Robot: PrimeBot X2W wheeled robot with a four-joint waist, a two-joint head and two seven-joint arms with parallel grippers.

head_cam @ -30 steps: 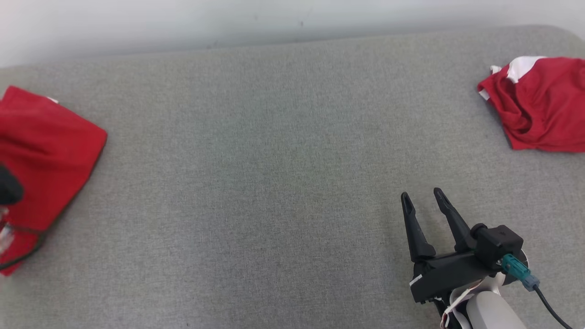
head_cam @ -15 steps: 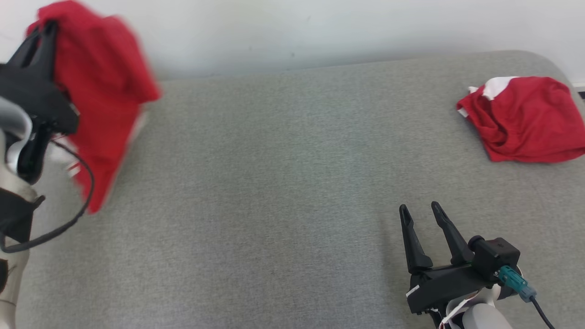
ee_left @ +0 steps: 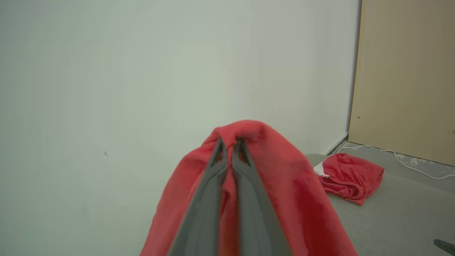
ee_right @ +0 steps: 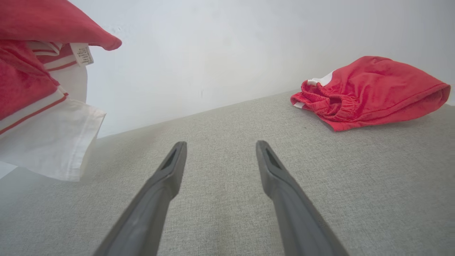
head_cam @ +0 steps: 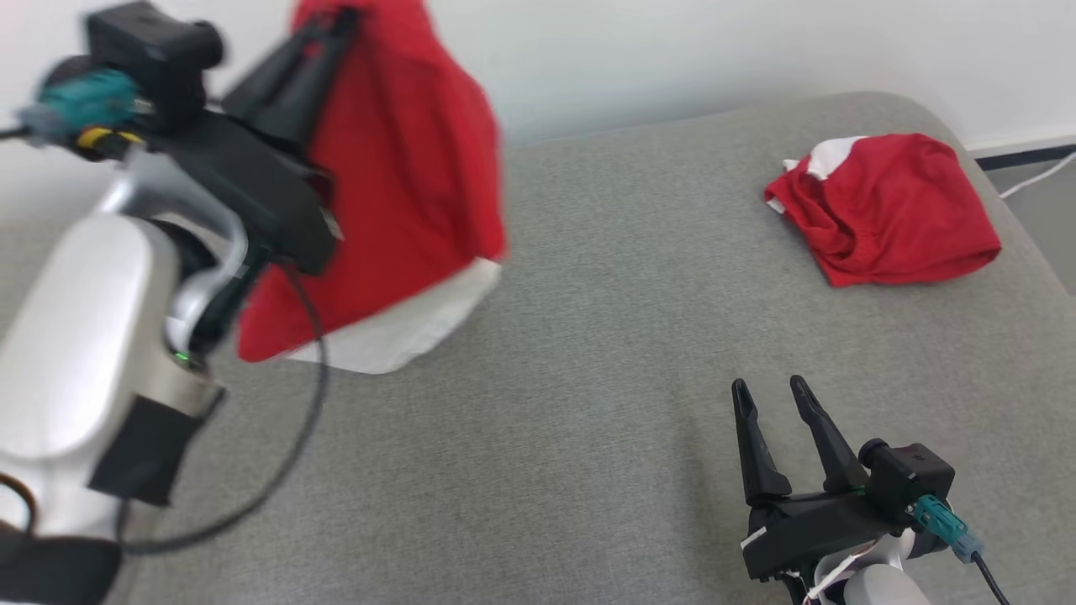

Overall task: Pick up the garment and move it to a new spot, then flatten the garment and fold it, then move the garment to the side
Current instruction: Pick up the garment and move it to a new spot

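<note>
1. Head view: I see the left gripper (head_cam: 328, 29) clenched on the red-and-white garment (head_cam: 403, 168), which hangs above the left side of the grey padded surface (head_cam: 546, 378).
2. My right gripper (head_cam: 767, 388) hovers spread, holding nothing.
3. A red bundle (head_cam: 883, 210) lies crumpled at the far right.

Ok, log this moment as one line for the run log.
left gripper: shut on red-and-white garment, hanging clear of grey surface | right gripper: open, empty | second red garment: lying far right
</note>
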